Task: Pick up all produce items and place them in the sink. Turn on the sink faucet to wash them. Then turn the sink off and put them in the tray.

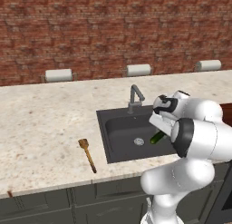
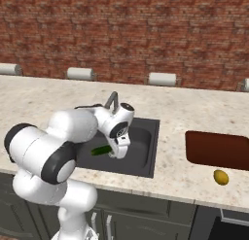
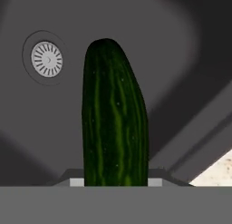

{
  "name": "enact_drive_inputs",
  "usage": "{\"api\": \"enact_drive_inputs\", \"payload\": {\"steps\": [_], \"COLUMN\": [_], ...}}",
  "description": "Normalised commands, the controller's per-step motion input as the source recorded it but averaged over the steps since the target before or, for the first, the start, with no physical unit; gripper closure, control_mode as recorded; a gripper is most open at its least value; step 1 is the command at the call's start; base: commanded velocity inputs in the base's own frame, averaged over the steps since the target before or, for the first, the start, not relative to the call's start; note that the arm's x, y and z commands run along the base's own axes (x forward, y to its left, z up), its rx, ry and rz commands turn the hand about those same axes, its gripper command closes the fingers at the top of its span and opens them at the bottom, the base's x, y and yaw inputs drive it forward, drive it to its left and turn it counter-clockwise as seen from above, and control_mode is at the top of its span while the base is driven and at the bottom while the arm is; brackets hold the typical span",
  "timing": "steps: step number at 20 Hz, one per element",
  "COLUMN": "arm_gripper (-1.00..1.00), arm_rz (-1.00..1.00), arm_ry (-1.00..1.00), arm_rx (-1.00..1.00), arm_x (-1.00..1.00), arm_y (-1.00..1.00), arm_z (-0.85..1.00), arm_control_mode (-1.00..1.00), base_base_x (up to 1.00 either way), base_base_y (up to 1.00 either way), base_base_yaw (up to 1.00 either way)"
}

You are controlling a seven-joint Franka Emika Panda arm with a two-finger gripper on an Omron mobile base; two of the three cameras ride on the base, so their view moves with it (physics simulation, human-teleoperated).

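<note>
My gripper (image 2: 115, 150) is shut on the slim dark green cucumber (image 3: 114, 132) and holds it above the inside of the dark grey sink (image 1: 118, 128). The cucumber (image 1: 157, 137) sticks out from under the hand toward the silver drain (image 3: 46, 59), and its free end (image 2: 101, 150) hangs above the basin floor. The grey faucet (image 1: 134, 98) stands at the sink's back rim, spout angled over the basin, with no water visible. The small yellow rounded piece (image 2: 221, 177) lies on the counter just in front of the dark reddish-brown tray (image 2: 219, 149), to the right of the sink.
A brown wooden spoon (image 1: 87, 154) lies on the counter left of the sink. Four paper towel rolls (image 1: 58, 75) hang along the brick wall behind. The speckled counter (image 1: 45, 123) stretches wide to the left, and cabinet fronts run below its edge.
</note>
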Motion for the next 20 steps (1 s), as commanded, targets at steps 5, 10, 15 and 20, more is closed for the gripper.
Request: {"api": "enact_drive_inputs", "payload": {"steps": [5,10,15,20], "arm_gripper": [1.0,1.0,1.0,1.0], "arm_rz": [0.01,0.02,0.02,0.03], "arm_ry": [0.0,0.0,-0.01,0.0], "arm_rx": [0.02,0.03,0.01,0.0], "arm_x": [0.29,0.14,0.31,0.43], "arm_y": [-0.13,-0.1,0.0,0.0], "arm_z": [-0.36,-0.44,-0.3,-0.19], "arm_control_mode": [-1.0,-1.0,-1.0,-1.0], "base_base_x": [0.0,0.0,0.0,0.0], "base_base_y": [0.0,0.0,0.0,0.0], "base_base_yaw": [0.0,0.0,0.0,0.0]}}
